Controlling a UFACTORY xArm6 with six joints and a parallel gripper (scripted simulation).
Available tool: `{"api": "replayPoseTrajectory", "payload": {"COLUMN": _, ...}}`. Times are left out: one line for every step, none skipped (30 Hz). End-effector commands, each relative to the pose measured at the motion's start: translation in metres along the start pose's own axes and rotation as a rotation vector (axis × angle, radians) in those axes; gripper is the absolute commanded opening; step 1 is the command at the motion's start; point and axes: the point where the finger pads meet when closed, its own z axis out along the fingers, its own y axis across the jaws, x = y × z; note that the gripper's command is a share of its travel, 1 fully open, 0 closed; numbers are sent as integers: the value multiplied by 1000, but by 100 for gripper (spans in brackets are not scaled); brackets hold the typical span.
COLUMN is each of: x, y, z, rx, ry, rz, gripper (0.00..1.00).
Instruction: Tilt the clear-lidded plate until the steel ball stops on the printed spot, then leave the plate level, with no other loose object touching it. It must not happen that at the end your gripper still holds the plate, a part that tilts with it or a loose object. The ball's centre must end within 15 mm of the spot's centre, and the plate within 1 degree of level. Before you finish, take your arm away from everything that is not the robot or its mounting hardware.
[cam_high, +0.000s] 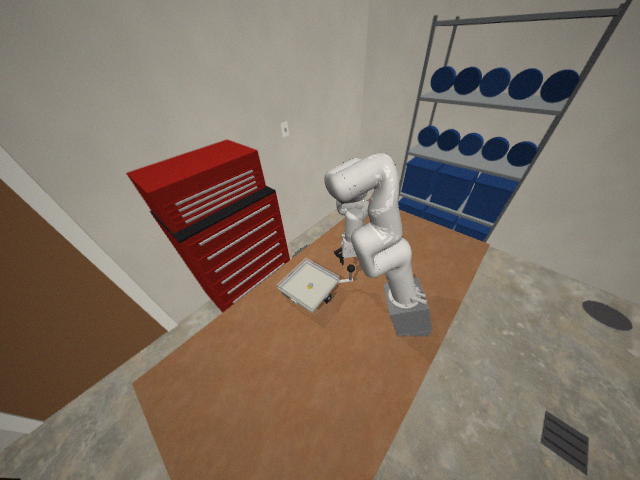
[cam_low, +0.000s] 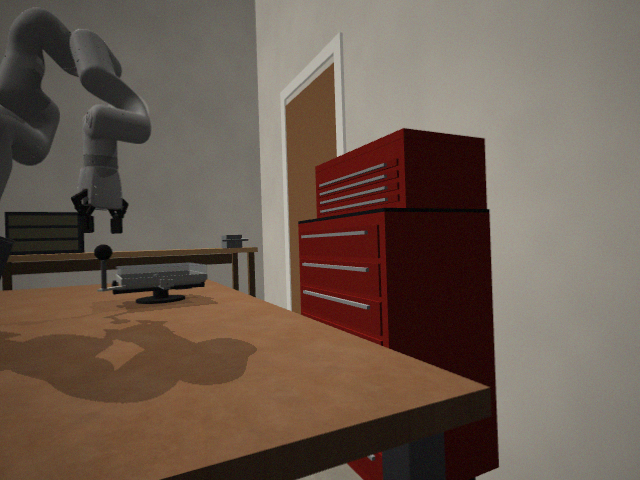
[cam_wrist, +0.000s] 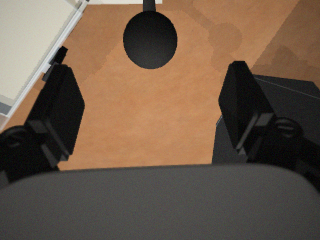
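Note:
The clear-lidded plate (cam_high: 294, 289) (cam_low: 134, 279) (cam_wrist: 30, 45) stands on a dark pivot base on the table. It looks close to level; a small tilt cannot be told. The small grey steel ball (cam_high: 310, 284) is near the plate's middle, at the orange printed spot (cam_high: 308, 287), which shows just beside and below it; the exact offset is too small to tell. A black ball knob (cam_high: 351, 268) (cam_low: 102, 252) (cam_wrist: 150, 40) stands upright on a post on the plate's side arm. My gripper (cam_high: 340, 258) (cam_low: 102, 227) (cam_wrist: 151, 83) is open and empty above the knob, not touching it.
The brown table (cam_high: 289, 377) (cam_low: 289, 392) carries the plate and the arm's grey base (cam_high: 410, 320). A red tool cabinet (cam_high: 242, 242) (cam_low: 439, 289) stands beyond the table edge on the plate's side. A shelf rack with blue bins (cam_high: 452, 186) stands behind the table's far end.

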Motion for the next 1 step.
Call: {"api": "replayPoseTrajectory", "payload": {"x": 1, "y": 0, "z": 0, "rx": 1, "ry": 2, "rz": 0, "gripper": 100}}
